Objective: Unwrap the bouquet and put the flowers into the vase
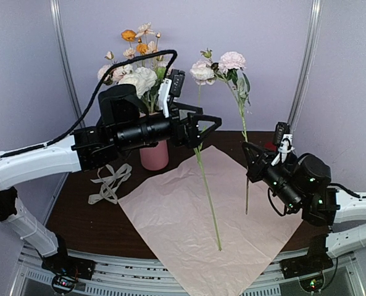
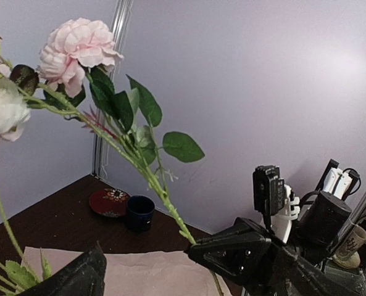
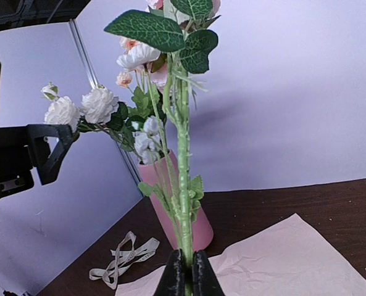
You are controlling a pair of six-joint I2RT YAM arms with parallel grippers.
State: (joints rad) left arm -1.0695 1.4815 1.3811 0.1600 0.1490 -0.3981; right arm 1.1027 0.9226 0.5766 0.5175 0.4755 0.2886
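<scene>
- Right gripper is clamping the green stem of a pink flower, holding it upright over the pink paper sheet.
- Left gripper is hanging fully released beside a second flower's stem, which is reaching down to the sheet.
- Vase is standing behind the sheet, holding several flowers.
- Ribbon is lying left of the sheet.

The left gripper stands open in front of the vase. A white flower has its stem slanting past the fingers, its foot on the spread paper. The right gripper is closed on a pink flower, held upright. Other flowers fill the vase. A ribbon lies on the table left of the paper.
</scene>
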